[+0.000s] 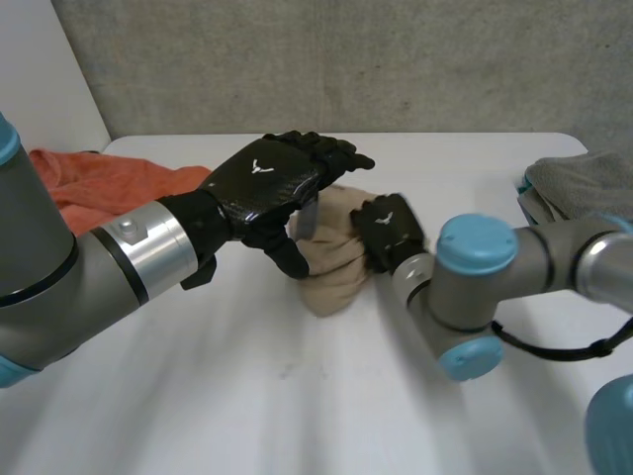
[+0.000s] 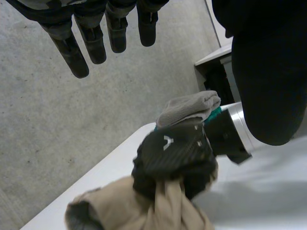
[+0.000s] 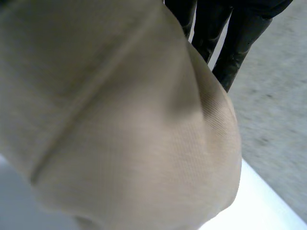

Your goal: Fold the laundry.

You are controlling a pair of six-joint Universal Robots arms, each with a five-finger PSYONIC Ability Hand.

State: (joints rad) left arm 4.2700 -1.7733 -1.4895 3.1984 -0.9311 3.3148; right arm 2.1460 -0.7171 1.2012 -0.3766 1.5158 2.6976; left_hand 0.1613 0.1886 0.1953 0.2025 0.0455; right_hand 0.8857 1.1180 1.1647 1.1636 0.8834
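The white tabletop [image 1: 247, 416] carries at least four pieces of laundry: an orange cloth [image 1: 99, 183] heaped at the far left, a grey cloth [image 1: 579, 183] piled on a teal one at the right edge, and a beige cloth [image 1: 334, 272] bunched into a lump near the middle. The beige cloth is the piece being worked. It is not yet spread and no fold is made, so the step is judged to be the early one of lifting and opening out. The left robot hand [image 1: 267, 183] is held just above the lump, fingers straight, nothing grasped. The right robot hand [image 1: 388, 233] is clenched on the lump's right side, with cloth gathered under its fingers. For the next move, a second hold on a free edge is judged necessary, so that the cloth can be drawn flat between both hands.
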